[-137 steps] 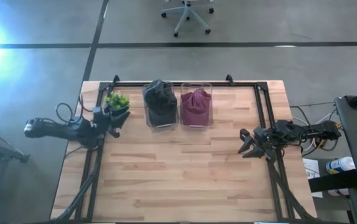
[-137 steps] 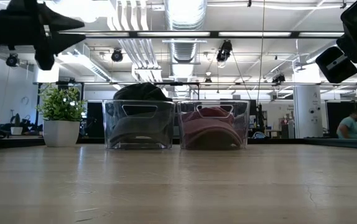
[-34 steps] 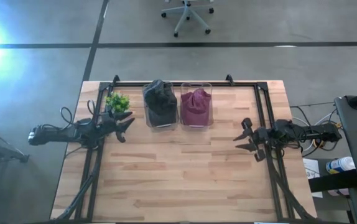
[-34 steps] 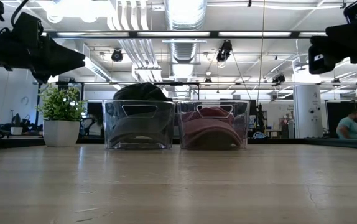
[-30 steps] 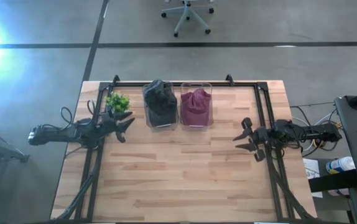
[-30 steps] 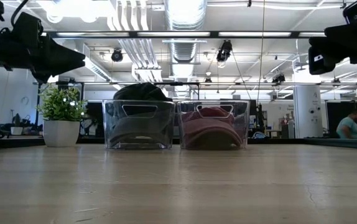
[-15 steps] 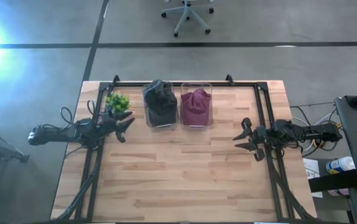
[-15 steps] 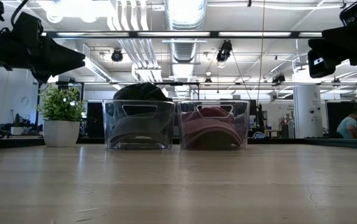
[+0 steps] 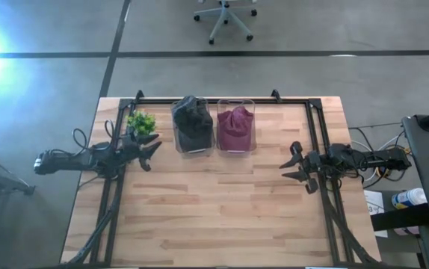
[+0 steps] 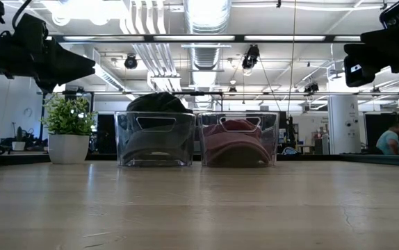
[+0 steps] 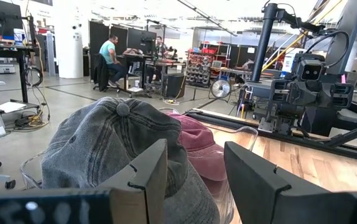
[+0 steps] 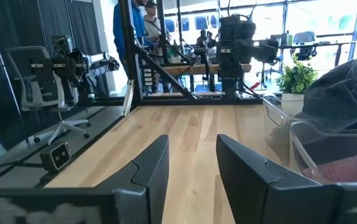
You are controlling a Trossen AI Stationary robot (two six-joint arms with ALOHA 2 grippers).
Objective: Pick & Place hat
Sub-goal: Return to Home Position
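The black cap (image 9: pixel 192 113) lies in the left bin (image 9: pixel 193 148) and the red cap (image 9: pixel 235 119) in the right bin (image 9: pixel 236 148). The bins stand side by side near the far edge of the table (image 9: pixel 214 213). The left gripper (image 9: pixel 152 155) hovers beside the plant (image 9: pixel 140 122) and the right gripper (image 9: pixel 289 168) over the right edge, both with fingers spread and empty.

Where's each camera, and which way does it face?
High: overhead, straight down on the table; left end effector and right end effector show.
Low: table-top height, facing the transparent bins; left arm and right arm overhead.
Left wrist: past its fingers, over the black cap toward the right arm.
Right wrist: past its fingers, across the table toward the left arm.
Shared: both wrist views see the black cap.
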